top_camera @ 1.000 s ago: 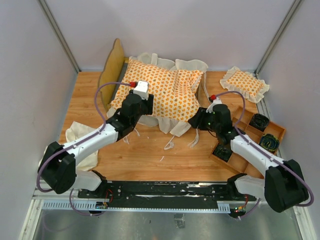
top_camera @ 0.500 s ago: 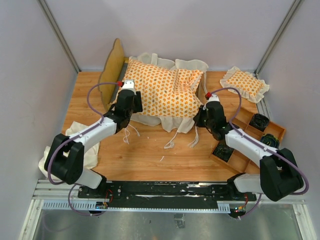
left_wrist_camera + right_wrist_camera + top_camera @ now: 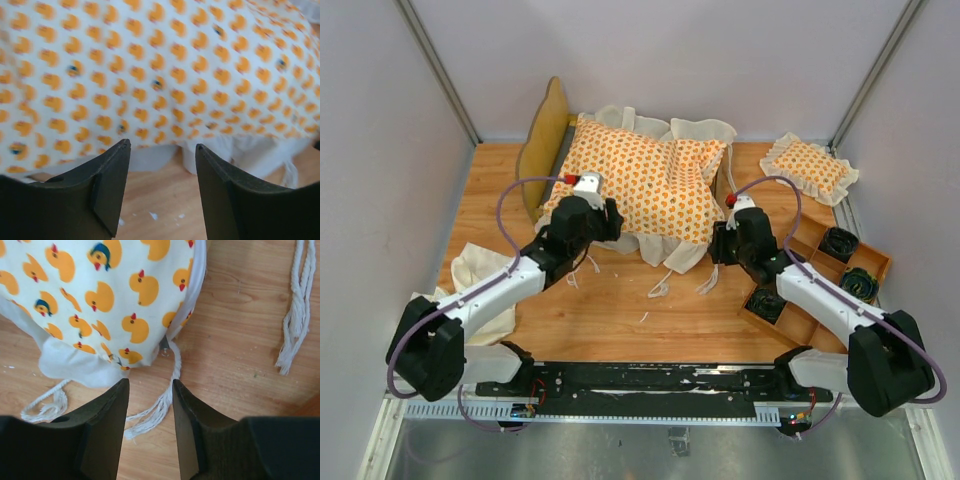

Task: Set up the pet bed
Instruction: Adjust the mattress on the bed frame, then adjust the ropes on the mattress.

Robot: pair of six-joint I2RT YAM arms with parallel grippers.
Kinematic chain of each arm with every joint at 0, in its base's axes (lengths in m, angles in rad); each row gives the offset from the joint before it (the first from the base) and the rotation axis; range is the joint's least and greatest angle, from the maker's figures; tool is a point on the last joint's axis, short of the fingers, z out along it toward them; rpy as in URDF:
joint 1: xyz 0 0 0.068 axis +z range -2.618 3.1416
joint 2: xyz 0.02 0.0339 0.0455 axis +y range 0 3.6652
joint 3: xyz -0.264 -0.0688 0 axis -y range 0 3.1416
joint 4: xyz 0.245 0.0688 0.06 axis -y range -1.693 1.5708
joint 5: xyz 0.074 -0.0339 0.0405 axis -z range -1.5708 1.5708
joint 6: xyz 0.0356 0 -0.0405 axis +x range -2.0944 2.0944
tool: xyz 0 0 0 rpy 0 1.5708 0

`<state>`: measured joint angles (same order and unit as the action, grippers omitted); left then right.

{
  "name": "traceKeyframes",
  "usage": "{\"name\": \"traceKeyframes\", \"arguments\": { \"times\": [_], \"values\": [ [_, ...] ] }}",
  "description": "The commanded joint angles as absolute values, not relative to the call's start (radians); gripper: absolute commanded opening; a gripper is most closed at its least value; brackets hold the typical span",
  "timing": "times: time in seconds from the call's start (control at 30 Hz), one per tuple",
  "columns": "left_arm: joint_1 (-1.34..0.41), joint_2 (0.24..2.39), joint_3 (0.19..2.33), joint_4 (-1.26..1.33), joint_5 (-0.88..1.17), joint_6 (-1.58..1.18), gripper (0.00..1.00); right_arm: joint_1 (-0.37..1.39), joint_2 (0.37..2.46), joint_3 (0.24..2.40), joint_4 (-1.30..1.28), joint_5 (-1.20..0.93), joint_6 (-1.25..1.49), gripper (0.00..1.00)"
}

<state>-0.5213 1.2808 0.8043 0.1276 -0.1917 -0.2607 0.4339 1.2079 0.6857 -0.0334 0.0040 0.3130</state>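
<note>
Orange-patterned cushion (image 3: pixel 645 185) is lying across the bed frame (image 3: pixel 542 135) | left end effector (image 3: pixel 162 146) is hovering at cushion's near-left edge, jaws apart, empty | right end effector (image 3: pixel 150 383) is hovering at cushion's near-right corner, jaws apart over a tie string (image 3: pixel 165 400)

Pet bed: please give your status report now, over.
Left gripper open, empty, facing the cushion. Right gripper open, over a tie string. Cushion on bed frame, overhanging near side.

Lighting: bright, even, from overhead; shadows soft and faint. Top view: sharp. Left wrist view: cushion (image 3: pixel 150 75) print blurred. Right wrist view: crisp.
</note>
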Motion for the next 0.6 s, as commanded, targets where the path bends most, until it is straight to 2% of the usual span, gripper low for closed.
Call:
{"name": "traceKeyframes", "arguments": {
  "times": [0.0, 0.23, 0.57],
  "values": [
    [-0.678, 1.247, 0.708, 0.197, -0.13, -0.311, 0.59, 0.428, 1.257, 0.664, -0.041, 0.053, 0.25, 0.4],
    [-0.878, 1.361, 0.637, 0.3, -0.17, -0.395, 0.59, 0.406, 1.359, 0.625, 0.111, 0.053, 0.275, 0.41],
    [-0.971, 1.603, 0.665, 0.399, -0.225, -0.411, 0.59, 0.392, 1.476, 0.622, 0.195, 0.075, 0.293, 0.39]
  ]
}}
